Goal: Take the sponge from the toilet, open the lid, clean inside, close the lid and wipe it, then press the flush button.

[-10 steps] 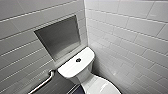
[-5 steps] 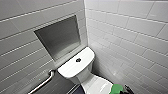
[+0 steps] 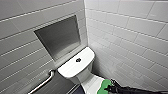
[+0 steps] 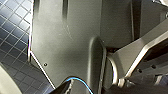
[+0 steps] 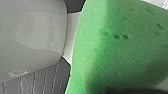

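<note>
Right end effector (image 3: 110,88): closed on the bright green soft sponge (image 3: 104,85), at the lower right of the head view.
Sponge position: held over the front part of the white glossy ceramic toilet (image 3: 75,68), near the white tiled wall (image 3: 130,37).
Round dark flush button (image 3: 78,60): centred on the tank top, well apart from the sponge.
Left end effector: opening cannot be told.

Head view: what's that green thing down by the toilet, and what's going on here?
A robot is at work in a tiled bathroom corner. Its right tool, reaching in from the lower right, holds a green sponge close to the front part of the white toilet. I cannot tell whether the sponge touches the toilet. The round flush button on the tank top has nothing near it.
</note>
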### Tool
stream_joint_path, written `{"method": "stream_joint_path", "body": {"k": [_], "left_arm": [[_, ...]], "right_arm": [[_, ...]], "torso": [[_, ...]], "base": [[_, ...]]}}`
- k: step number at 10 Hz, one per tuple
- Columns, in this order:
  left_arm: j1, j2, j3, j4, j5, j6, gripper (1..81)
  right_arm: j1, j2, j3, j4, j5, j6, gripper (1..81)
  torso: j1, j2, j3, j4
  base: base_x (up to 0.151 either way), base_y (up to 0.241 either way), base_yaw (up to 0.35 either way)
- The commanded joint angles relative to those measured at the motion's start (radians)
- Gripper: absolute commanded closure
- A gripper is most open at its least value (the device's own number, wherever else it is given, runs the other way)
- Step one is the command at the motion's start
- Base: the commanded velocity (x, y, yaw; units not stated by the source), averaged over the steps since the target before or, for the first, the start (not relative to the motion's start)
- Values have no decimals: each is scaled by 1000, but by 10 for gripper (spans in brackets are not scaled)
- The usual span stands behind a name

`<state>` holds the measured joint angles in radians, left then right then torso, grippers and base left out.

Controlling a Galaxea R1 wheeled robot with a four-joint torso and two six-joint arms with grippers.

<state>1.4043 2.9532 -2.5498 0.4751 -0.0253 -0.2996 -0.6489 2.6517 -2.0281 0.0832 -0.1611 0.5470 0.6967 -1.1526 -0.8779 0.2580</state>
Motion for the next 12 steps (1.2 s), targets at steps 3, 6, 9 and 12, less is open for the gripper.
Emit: {"method": "stream_joint_path", "body": {"k": [3, 6, 9, 12], "left_arm": [[-5, -28, 0, -4, 73, 4, 10], [-3, -26, 0, -4, 74, 4, 10], [-3, -25, 0, -4, 74, 4, 10], [-4, -23, 0, 0, 76, 4, 10]], "right_arm": [[157, 285, -367, -8, -86, 33, 811], [173, 355, -483, -13, -58, 27, 811], [153, 355, -437, -31, -51, 27, 811], [150, 359, -383, -31, -31, 27, 811]], "torso": [[0, 0, 0, 0], [0, 0, 0, 0], [0, 0, -94, 0], [0, 0, -50, 0]], "base": [[0, 0, 0], [0, 0, 0], [0, 0, 0], [0, 0, 0]]}}
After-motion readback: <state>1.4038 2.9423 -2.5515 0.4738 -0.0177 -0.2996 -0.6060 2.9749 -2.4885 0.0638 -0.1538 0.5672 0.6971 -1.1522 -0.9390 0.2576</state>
